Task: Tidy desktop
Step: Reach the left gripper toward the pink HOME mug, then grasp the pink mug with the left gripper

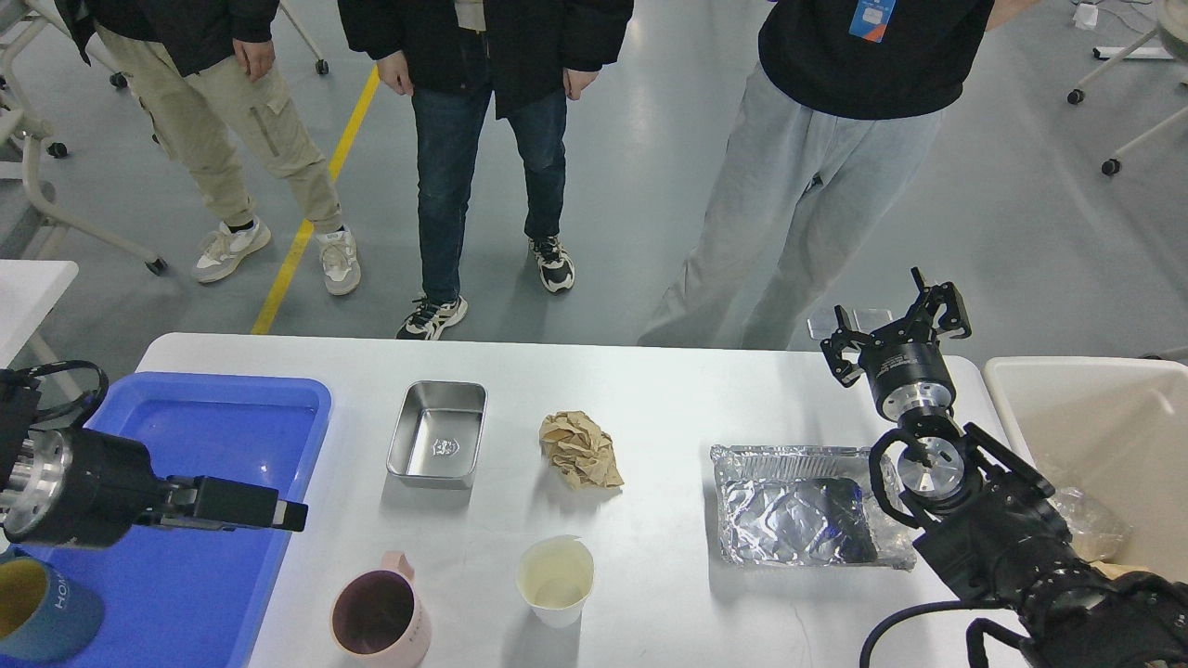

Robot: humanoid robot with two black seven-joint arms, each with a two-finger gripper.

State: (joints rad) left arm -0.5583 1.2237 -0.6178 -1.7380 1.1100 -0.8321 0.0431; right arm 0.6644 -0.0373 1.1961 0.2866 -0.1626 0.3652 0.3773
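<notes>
The white desktop (pixel 668 390) carries a steel tin (pixel 436 445), a crumpled ball of brown paper (pixel 580 450), a foil tray (pixel 798 506), a white paper cup (pixel 555 580) and a pink mug (pixel 379 617). My left gripper (pixel 286 515) hangs over the right rim of the blue tray (pixel 186 557), just above and left of the mug; it is seen edge-on and dark, so its fingers blend together. My right gripper (pixel 896 325) stands raised over the far right corner, beyond the foil tray, fingers spread and empty.
A blue and yellow cup (pixel 37 612) lies in the blue tray's near left corner. A cream bin (pixel 1095 436) with clear wrapping inside stands off the right end. Three people stand close behind the far edge.
</notes>
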